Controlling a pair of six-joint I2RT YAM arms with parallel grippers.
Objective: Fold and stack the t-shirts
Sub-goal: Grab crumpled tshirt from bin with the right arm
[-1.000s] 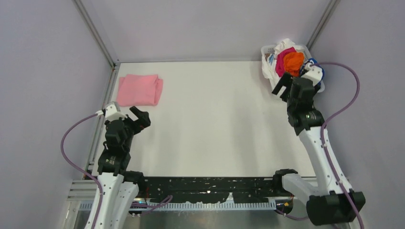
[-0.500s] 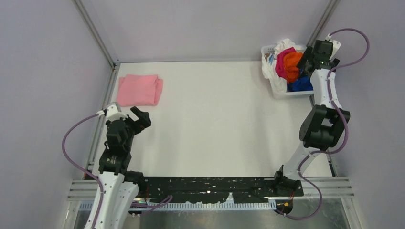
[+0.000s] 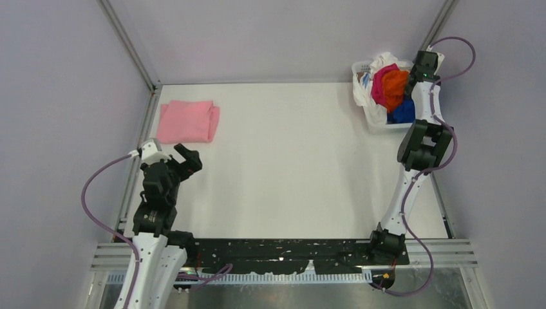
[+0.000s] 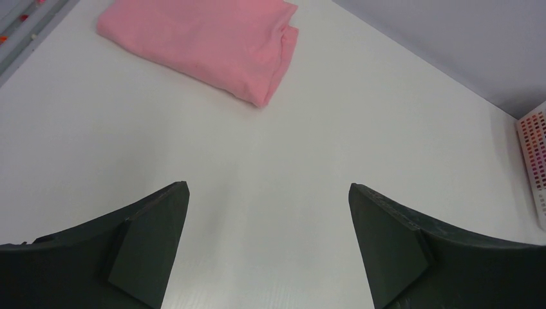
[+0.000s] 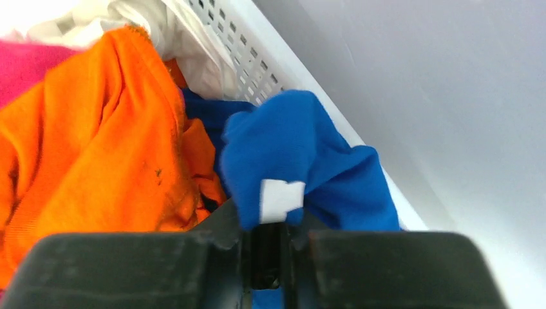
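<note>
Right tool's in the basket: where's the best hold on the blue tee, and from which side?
The raised bunch by its white label, from above. There the blue tee humps up beside the basket wall, not covered by the orange tee. The right tool looks shut on that spot.
</note>
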